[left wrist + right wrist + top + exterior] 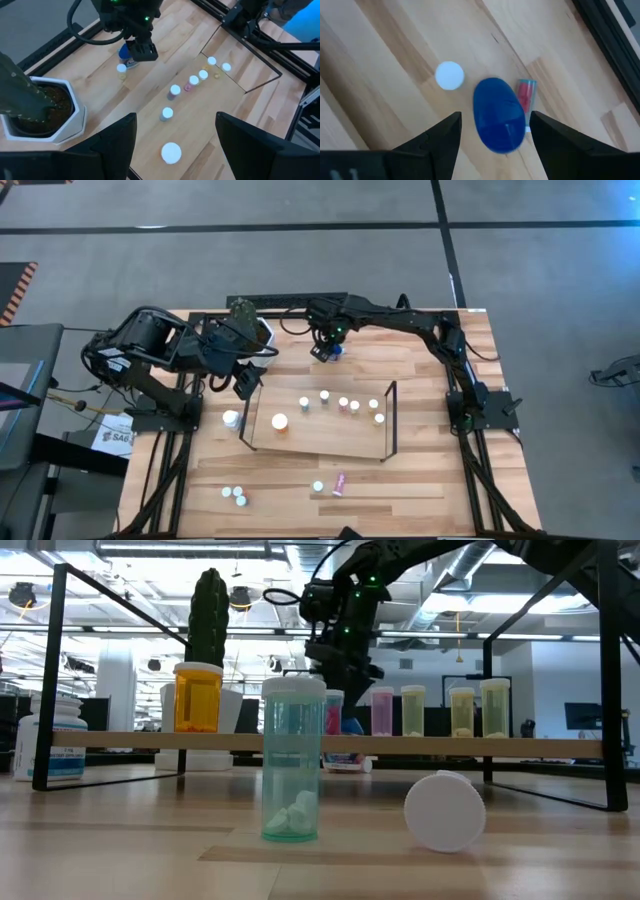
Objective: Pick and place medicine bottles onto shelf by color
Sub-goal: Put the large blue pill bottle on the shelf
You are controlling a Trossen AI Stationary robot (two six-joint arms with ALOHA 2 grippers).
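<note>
Behind the shelf (318, 448), right gripper (492, 131) hovers over the blue-capped bottle (498, 114) — jaws spread, holding nothing. It looks rigid, light, perhaps slick — grip the cap's sides. Left gripper (175, 140) waits near the cactus pot (60, 115), jaws apart

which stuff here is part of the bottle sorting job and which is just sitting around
Job:
- shelf
- blue-capped bottle between the open right fingers
- orange bottle on the shelf
- clear bottle, still on the table

Lying about:
- cactus pot
</note>
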